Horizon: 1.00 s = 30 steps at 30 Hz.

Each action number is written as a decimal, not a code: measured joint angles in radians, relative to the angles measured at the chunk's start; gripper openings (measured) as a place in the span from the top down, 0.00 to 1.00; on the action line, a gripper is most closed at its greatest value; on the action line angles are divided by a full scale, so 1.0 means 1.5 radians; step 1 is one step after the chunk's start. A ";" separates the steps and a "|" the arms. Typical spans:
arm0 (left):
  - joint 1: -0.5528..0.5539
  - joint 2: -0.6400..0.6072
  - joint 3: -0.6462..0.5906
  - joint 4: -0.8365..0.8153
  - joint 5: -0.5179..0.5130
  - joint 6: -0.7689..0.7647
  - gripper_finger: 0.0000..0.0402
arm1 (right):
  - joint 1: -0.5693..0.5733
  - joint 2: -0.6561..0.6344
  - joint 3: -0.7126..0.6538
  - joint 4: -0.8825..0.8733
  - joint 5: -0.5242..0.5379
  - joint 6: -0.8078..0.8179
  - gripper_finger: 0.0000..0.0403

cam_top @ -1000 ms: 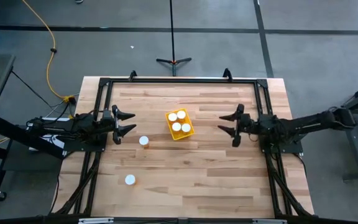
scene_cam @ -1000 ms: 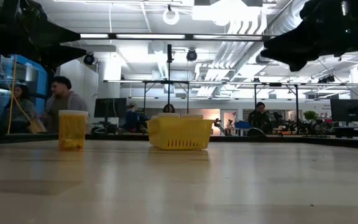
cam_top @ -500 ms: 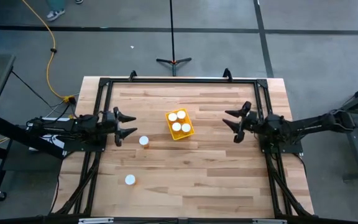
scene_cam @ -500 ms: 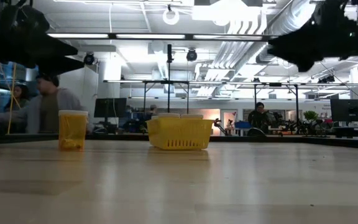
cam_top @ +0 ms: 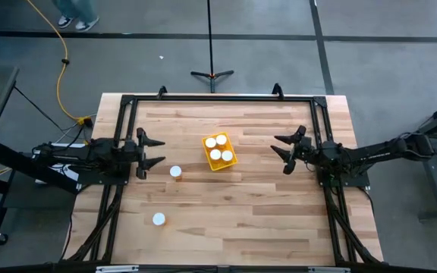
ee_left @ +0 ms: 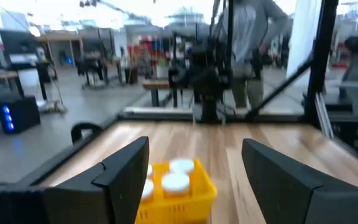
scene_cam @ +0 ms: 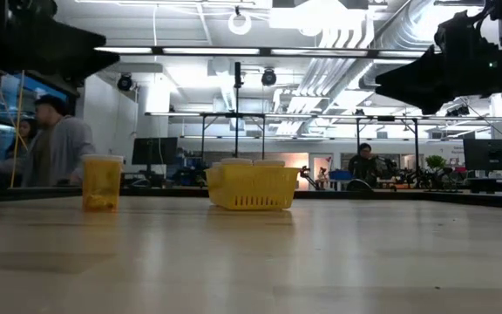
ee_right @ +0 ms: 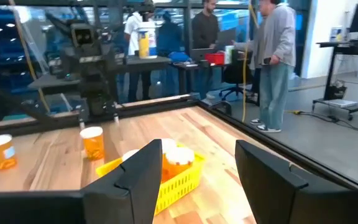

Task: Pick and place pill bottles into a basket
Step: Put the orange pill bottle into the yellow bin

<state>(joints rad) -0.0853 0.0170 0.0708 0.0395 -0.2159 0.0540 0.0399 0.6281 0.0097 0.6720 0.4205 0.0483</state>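
We can read no text, brand, number or sign in any view. The pill bottles show only plain white caps from above, and the label on the one standing on the counter is too blurred for us to make out. The yellow basket bears no lettering we can see, and the screens and fixtures in the room behind show nothing legible.

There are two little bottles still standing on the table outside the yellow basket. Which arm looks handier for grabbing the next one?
Probably the left. Its open gripper hovers beside the nearer pill bottle, and the other loose bottle also stands on its side. The right gripper, also open, waits beyond the yellow basket.
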 joint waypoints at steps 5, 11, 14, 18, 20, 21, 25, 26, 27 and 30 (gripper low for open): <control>0.000 0.000 0.001 -0.019 -0.007 0.001 0.27 | 0.000 0.000 0.000 -0.001 -0.009 -0.018 0.52; 0.000 0.002 0.000 -0.044 0.014 -0.010 0.23 | 0.000 0.000 0.000 -0.001 -0.010 -0.037 0.52; 0.000 0.017 0.000 -0.047 0.010 -0.037 0.14 | 0.000 0.000 0.000 -0.008 -0.010 -0.038 0.52; 0.000 0.055 0.000 -0.062 0.014 -0.061 0.02 | 0.000 0.000 0.000 -0.025 -0.006 -0.038 0.52; 0.000 0.082 0.000 -0.064 0.019 -0.074 0.03 | 0.000 0.000 0.000 -0.033 -0.006 -0.038 0.52; 0.000 0.095 0.000 -0.063 0.021 -0.074 0.05 | 0.000 0.000 0.000 -0.036 -0.006 -0.037 0.52; 0.000 0.158 0.000 -0.062 0.033 -0.076 0.11 | 0.000 0.000 0.000 -0.045 -0.006 -0.033 0.52; 0.000 0.175 0.000 -0.062 0.032 -0.077 0.12 | 0.000 0.000 0.000 -0.045 -0.006 -0.032 0.52; 0.000 0.192 0.000 -0.059 0.033 -0.079 0.13 | 0.000 0.000 0.000 -0.046 -0.006 -0.032 0.52; 0.000 0.234 0.000 -0.034 0.050 -0.099 0.12 | 0.000 0.000 0.000 -0.046 -0.006 -0.032 0.52</control>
<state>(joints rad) -0.0856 0.3686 0.0709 -0.0109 -0.1408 -0.0939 0.0399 0.6285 0.0093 0.6026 0.4119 0.0002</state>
